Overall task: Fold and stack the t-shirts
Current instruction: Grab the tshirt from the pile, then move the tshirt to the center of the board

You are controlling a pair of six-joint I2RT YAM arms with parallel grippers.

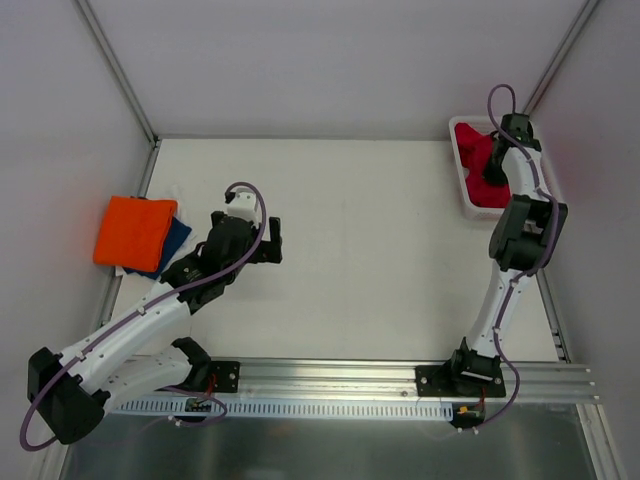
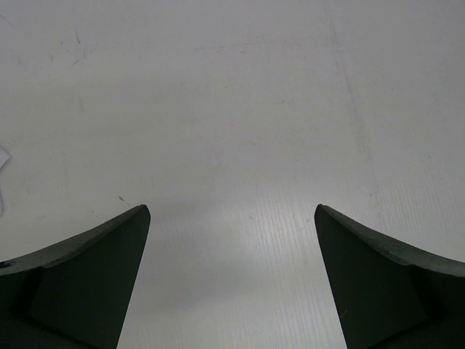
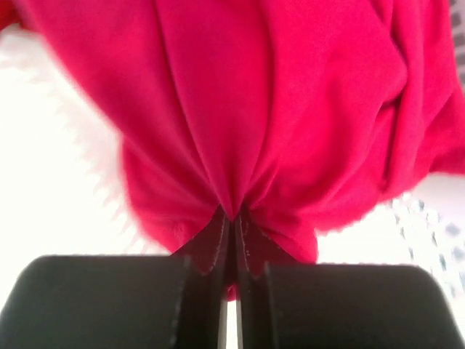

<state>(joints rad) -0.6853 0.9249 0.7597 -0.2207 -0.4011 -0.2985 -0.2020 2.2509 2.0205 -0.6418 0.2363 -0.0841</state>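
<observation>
A crimson-pink t-shirt (image 1: 475, 160) lies bunched in the white basket (image 1: 459, 178) at the back right. My right gripper (image 1: 494, 172) reaches down into the basket and is shut on a pinch of that cloth (image 3: 261, 123), which fans out in folds from the closed jaws. A folded orange t-shirt (image 1: 135, 230) lies on a dark blue one (image 1: 175, 238) at the table's left edge. My left gripper (image 1: 272, 241) hovers right of that stack, wide open, with only bare table between its fingers (image 2: 94, 276).
Grey walls close the table at the back and both sides. The arm bases sit on a metal rail (image 1: 340, 385) along the near edge. The basket's lattice wall (image 3: 436, 233) shows to the right of the pinched cloth.
</observation>
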